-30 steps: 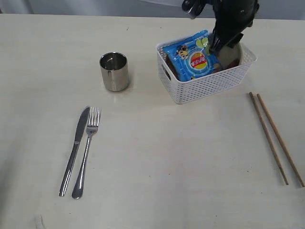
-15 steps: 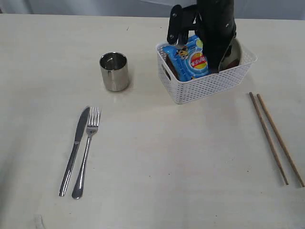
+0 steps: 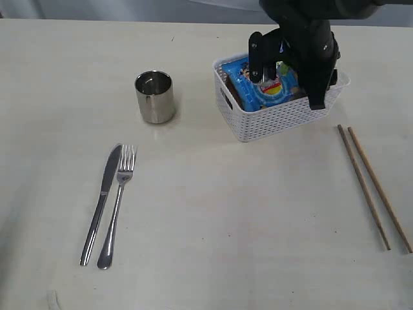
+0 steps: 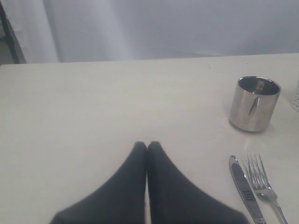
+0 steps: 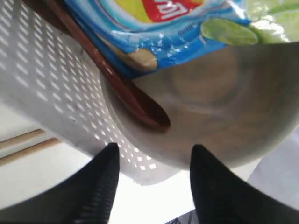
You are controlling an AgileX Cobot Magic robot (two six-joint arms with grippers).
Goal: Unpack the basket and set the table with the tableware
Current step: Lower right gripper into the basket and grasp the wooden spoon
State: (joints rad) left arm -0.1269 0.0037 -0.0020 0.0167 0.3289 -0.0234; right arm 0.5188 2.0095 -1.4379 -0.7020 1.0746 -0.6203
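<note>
The white basket (image 3: 271, 118) stands at the back right of the table (image 3: 213, 213), with my right arm (image 3: 303, 45) reaching down into its right end. In the right wrist view my right gripper (image 5: 154, 151) is open just above the rim of the off-white bowl (image 5: 224, 107). The dark red-brown spoon (image 5: 126, 91) lies in the bowl under the blue chip bag (image 5: 177, 23). The plate is hidden. Steel cup (image 3: 155, 97), knife (image 3: 101, 203), fork (image 3: 117, 206) and chopsticks (image 3: 371, 187) lie on the table. My left gripper (image 4: 147, 145) is shut and empty, short of the cup (image 4: 254, 103).
The chip bag (image 3: 268, 81) fills the middle of the basket. The basket's lattice wall (image 5: 51, 93) is close beside the right fingers, with the chopsticks (image 5: 23, 144) just outside it. Knife (image 4: 243, 189) and fork (image 4: 264, 186) lie beside the left gripper.
My right gripper has turned over the basket's right end and come lower. The things on the table have not moved.
</note>
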